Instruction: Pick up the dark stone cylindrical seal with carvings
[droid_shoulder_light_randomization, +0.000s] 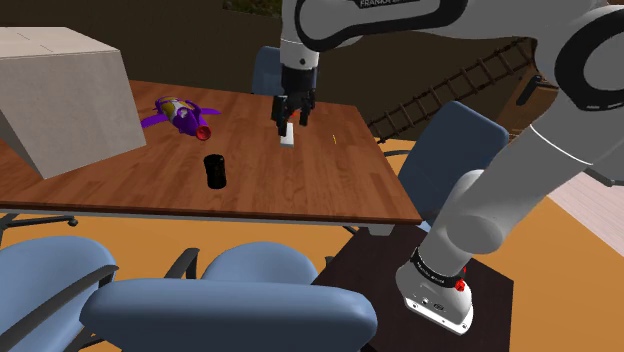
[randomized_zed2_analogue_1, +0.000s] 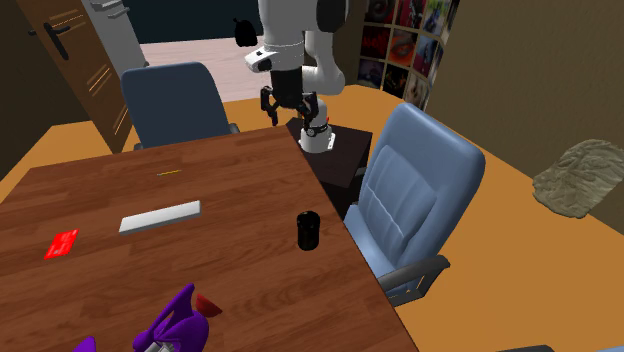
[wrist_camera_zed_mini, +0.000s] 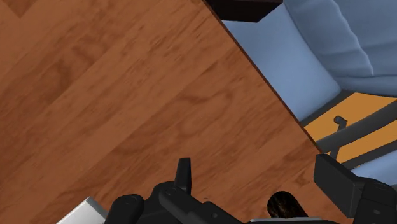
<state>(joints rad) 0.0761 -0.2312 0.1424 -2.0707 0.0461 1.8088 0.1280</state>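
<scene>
The dark cylindrical seal (droid_shoulder_light_randomization: 215, 171) stands upright on the wooden table (droid_shoulder_light_randomization: 330, 180), close to its front edge in the shoulder view. It also stands near the table's right edge in the second exterior view (randomized_zed2_analogue_1: 308, 230). My black gripper (droid_shoulder_light_randomization: 291, 112) hangs open well above the table, up and to the right of the seal in the shoulder view, and holds nothing. In the second exterior view the gripper (randomized_zed2_analogue_1: 290, 108) hovers over the table's far corner. In the wrist view the seal's dark top (wrist_camera_zed_mini: 286, 205) peeks out by the hand's base, below the open gripper (wrist_camera_zed_mini: 261, 173).
A white flat bar (randomized_zed2_analogue_1: 160, 216) lies mid-table, with a red card (randomized_zed2_analogue_1: 62, 244) and a purple toy (droid_shoulder_light_randomization: 180, 115) also on the table. A large grey box (droid_shoulder_light_randomization: 60, 90) stands at the shoulder view's left. Blue chairs (randomized_zed2_analogue_1: 415, 190) ring the table. My stand (randomized_zed2_analogue_1: 335, 150) is by the table's corner.
</scene>
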